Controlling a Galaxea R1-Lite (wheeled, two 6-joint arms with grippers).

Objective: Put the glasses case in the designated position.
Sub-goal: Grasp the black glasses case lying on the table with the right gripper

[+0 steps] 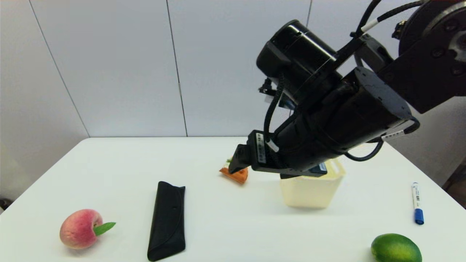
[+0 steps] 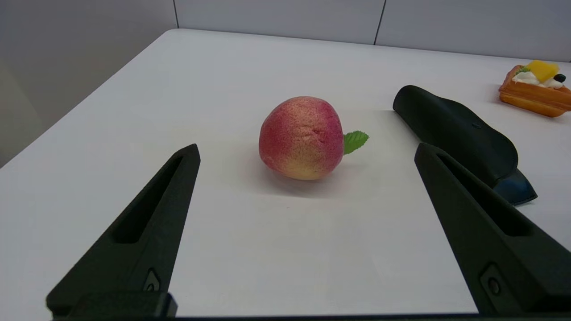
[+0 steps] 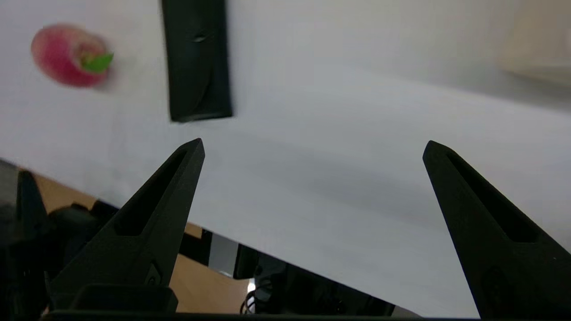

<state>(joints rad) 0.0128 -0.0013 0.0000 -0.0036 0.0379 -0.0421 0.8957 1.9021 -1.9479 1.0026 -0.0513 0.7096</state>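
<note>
Black glasses case (image 1: 166, 221) lies flat on the table (image 1: 233, 225) — no legible writing; right pincer (image 3: 312, 151) and left pincer (image 2: 305, 154) gape wide, empty.

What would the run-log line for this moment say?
glasses case: flat on table, ungrasped | right gripper: open, raised | left gripper: open, facing peach

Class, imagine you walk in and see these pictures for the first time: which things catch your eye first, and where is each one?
The big black right arm fills the upper right of the head view, raised above the cream basket, its right gripper open. On the white table, the black glasses case lies flat near the front, with a pink peach to its left. A green lime sits at the front right corner.
</note>
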